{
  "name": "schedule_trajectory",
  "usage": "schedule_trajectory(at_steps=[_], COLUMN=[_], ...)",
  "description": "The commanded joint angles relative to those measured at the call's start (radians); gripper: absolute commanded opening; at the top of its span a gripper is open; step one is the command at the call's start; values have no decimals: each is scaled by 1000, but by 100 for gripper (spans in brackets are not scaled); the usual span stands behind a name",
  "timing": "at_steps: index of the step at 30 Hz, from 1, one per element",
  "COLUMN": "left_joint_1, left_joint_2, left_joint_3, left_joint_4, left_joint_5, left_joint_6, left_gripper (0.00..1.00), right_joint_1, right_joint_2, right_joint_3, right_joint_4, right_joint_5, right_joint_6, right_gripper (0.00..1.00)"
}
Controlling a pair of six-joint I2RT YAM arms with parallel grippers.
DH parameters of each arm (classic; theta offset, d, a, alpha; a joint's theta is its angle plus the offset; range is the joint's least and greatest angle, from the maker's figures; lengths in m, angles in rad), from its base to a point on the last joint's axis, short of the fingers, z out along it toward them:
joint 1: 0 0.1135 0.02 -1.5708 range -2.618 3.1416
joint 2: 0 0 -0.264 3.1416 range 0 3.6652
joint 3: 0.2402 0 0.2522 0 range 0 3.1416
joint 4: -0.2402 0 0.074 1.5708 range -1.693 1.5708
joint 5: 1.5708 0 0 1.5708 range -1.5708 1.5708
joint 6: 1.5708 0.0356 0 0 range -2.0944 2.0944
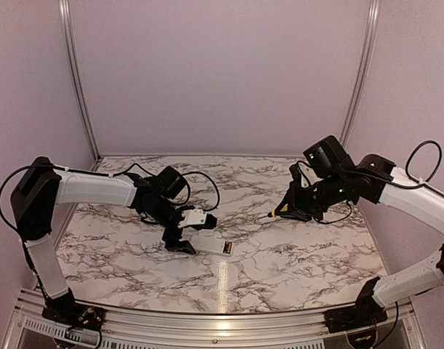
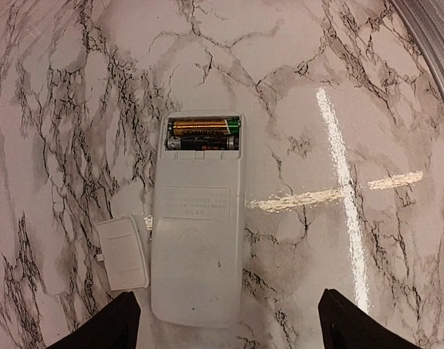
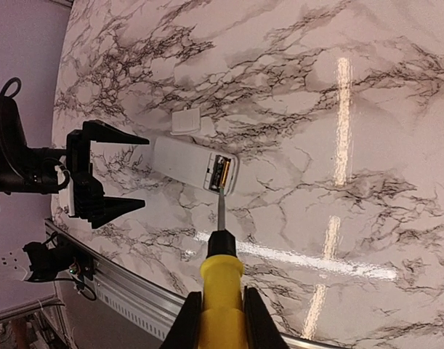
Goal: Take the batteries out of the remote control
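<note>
On the table (image 1: 301,254) the remote control (image 2: 198,240) is laid flat, just ahead of the wide-spread left gripper (image 3: 143,171), while the right gripper (image 3: 222,320) is clamped on a screwdriver (image 3: 222,273) aimed at it. Being gripped by nothing, the remote control could be shoved aside by the prying tip. Its long axis is pointed away from the left gripper, the batteries (image 2: 202,133) exposed at the far end.
</note>
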Motion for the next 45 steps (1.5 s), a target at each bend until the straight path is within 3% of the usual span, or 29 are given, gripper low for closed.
schedule_trajectory(at_steps=[1, 18, 30, 34, 45], left_joint_1=[-12, -16, -28, -38, -122], left_joint_2=[51, 211, 185, 176, 78], left_joint_3=[50, 135, 96, 86, -15], left_joint_4=[-36, -57, 4, 18, 132], left_joint_5=[13, -38, -49, -42, -38], left_joint_6=[22, 9, -11, -45, -302], left_gripper=[89, 81, 59, 52, 47], right_joint_1=[-23, -32, -40, -41, -41], right_joint_2=[27, 43, 99, 116, 121], right_joint_3=[42, 66, 118, 134, 99], right_joint_4=[3, -18, -31, -33, -44], right_joint_5=[33, 23, 9, 5, -67], right_joint_6=[-2, -6, -53, -66, -108], right_gripper=[0, 0, 0, 0, 0])
